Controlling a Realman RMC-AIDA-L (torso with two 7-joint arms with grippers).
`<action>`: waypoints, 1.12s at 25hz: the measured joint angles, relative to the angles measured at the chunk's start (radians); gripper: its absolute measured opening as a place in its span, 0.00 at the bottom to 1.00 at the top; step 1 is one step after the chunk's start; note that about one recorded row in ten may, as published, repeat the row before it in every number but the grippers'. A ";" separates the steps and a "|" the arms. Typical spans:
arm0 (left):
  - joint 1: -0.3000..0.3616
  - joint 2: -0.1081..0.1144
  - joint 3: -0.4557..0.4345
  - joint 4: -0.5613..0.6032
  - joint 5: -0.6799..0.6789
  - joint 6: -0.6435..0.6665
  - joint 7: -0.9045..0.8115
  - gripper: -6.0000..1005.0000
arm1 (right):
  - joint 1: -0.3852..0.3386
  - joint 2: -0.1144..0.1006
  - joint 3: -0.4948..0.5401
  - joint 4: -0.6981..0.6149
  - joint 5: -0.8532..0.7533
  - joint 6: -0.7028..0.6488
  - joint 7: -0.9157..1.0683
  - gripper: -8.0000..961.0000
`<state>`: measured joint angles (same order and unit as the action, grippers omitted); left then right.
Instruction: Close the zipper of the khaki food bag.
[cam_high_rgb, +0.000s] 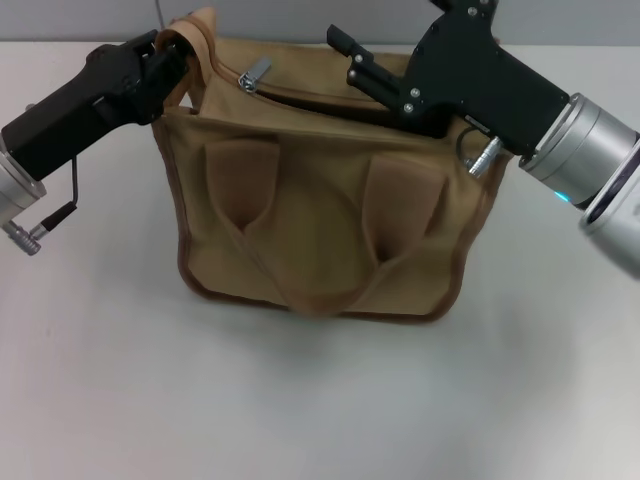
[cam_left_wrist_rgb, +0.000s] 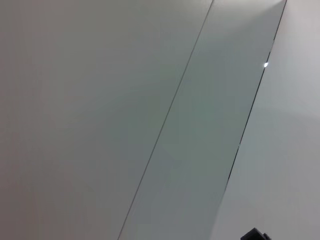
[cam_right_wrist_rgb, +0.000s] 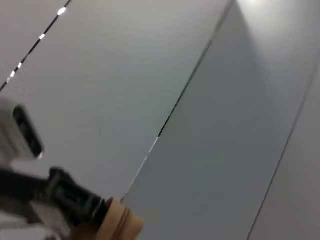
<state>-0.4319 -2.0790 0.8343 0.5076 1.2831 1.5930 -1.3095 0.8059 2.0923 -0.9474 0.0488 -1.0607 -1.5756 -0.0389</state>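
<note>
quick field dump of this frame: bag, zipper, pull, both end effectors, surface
bag: khaki tote, upright on table
zipper: open, gap along the top
pull: silver, near bag's left end
left end effector: at bag's left top corner, gripping the end tab
right end effector: above bag's top, right of pull, not touching it
handle: hangs down front
</note>
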 joint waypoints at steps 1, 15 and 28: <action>0.000 0.000 0.000 0.000 0.000 0.000 0.000 0.03 | 0.000 0.000 0.000 0.000 0.000 0.000 0.000 0.70; -0.036 -0.001 0.008 -0.019 0.001 0.004 -0.024 0.03 | 0.075 0.000 0.055 0.136 -0.049 0.093 -0.502 0.70; -0.067 -0.001 0.017 -0.043 -0.023 -0.010 -0.033 0.03 | 0.087 0.000 0.383 0.187 -0.379 0.184 -0.638 0.70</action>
<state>-0.4991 -2.0800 0.8508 0.4646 1.2600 1.5831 -1.3428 0.8928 2.0923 -0.5644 0.2354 -1.4394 -1.3914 -0.6774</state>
